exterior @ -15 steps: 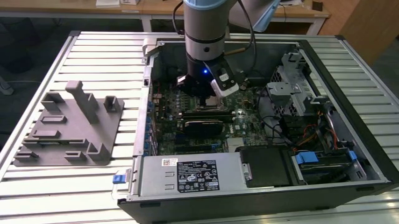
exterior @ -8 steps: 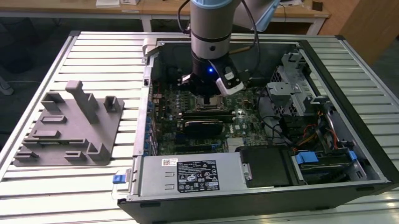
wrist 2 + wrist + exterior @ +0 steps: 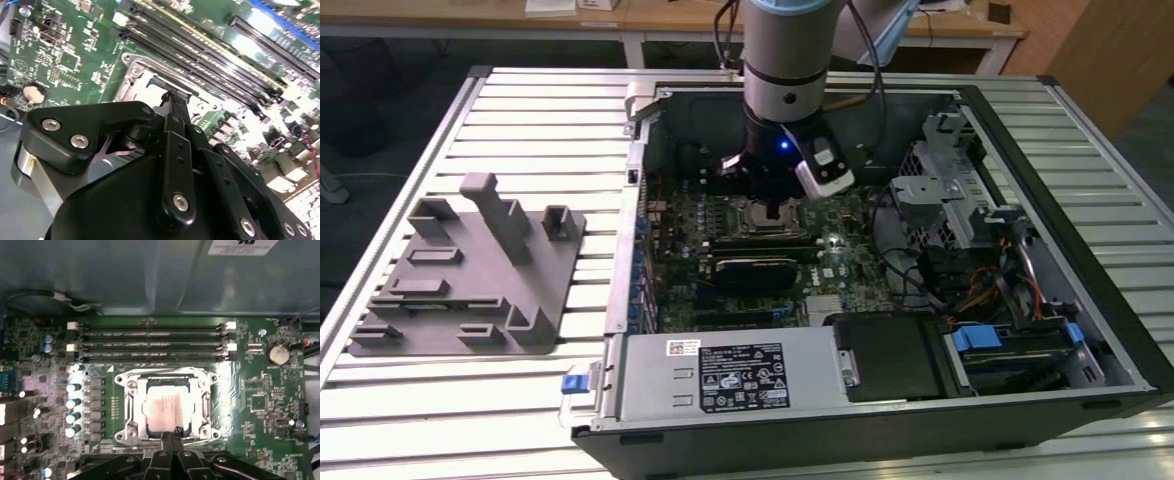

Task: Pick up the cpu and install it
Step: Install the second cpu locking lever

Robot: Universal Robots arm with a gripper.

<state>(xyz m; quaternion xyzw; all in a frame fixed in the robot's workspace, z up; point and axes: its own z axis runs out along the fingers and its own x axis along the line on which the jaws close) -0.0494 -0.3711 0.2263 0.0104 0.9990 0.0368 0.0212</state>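
The cpu (image 3: 165, 407), a square chip with a silvery-white top, lies flat inside the metal socket frame (image 3: 129, 405) on the green motherboard. In the first wrist view my gripper (image 3: 171, 434) has its two black fingers pressed together with nothing between them. The tips stand right at one edge of the cpu, and contact cannot be made out. The second wrist view shows the fingertips (image 3: 175, 100) meeting over the bright socket area. In the exterior view the gripper (image 3: 781, 208) reaches down into the open computer case, directly above the socket (image 3: 761, 222).
Several memory slots (image 3: 150, 342) run beside the socket, with capacitors (image 3: 72, 405) on another side. The case walls (image 3: 1067, 170), a drive cage (image 3: 947, 170), cables and the power supply (image 3: 727, 375) surround the board. A grey fixture (image 3: 467, 270) sits on the slatted table at the exterior view's left.
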